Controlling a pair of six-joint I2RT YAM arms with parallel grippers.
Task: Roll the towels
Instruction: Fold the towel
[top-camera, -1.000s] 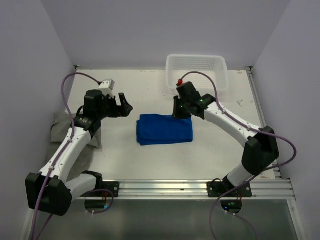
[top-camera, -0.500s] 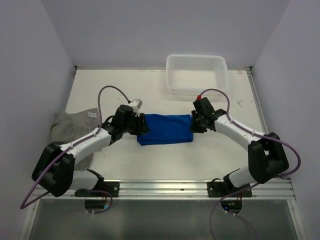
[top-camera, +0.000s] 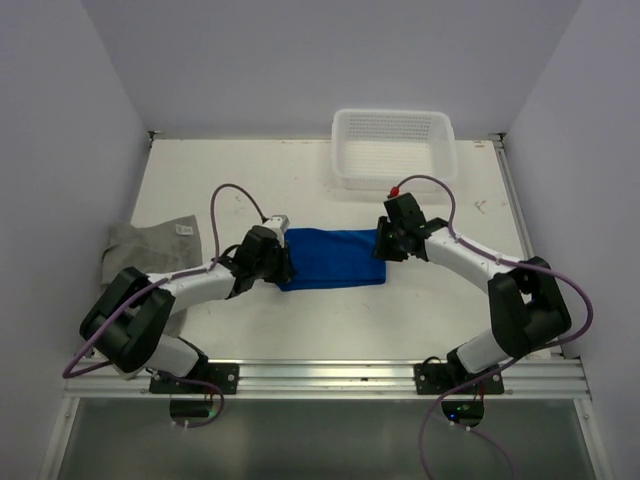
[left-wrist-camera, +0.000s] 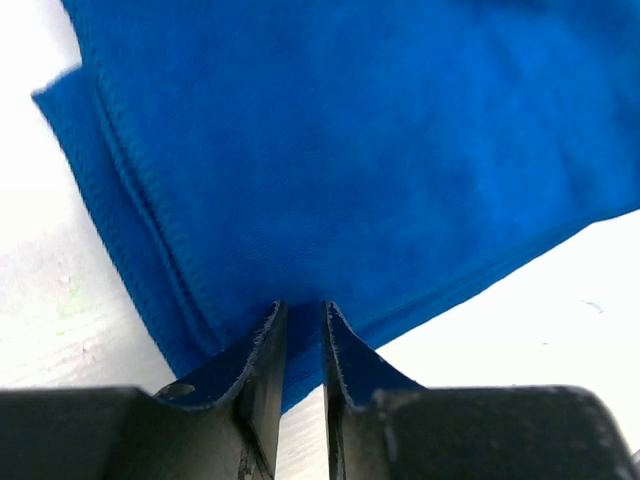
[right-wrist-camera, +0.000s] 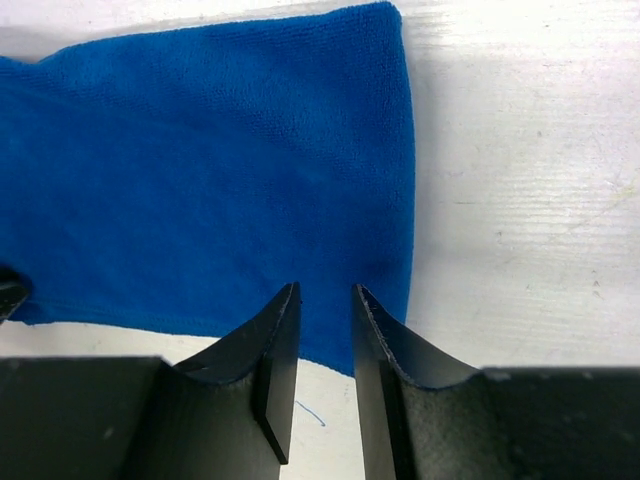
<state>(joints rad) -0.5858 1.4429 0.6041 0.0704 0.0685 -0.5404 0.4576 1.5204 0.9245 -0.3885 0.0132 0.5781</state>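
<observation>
**As both arms sit low, the blue towel (top-camera: 335, 257) lies flat between them**

Whereas a second ago the left gripper (left-wrist-camera: 300, 305) hung raised and wide open, well to the left of the blue towel, it is now down at that towel's left end with its jaws drawn to a thin slit. Their tips touch the hemmed edge; whether any cloth is nipped I cannot tell. The right gripper (right-wrist-camera: 325, 290) has shifted from the towel's far right corner to its right end. Its jaws stand slightly apart, blue cloth shows flat through the gap, and the towel's side edge runs just beside one finger. The towel itself has hardly moved. It lies spread on the bench (top-camera: 240, 170), and the white basket (top-camera: 392, 183) stands beyond its far right corner. The grey towel (top-camera: 135, 250) lies crumpled well to the blue towel's left, apart from both grippers.
</observation>
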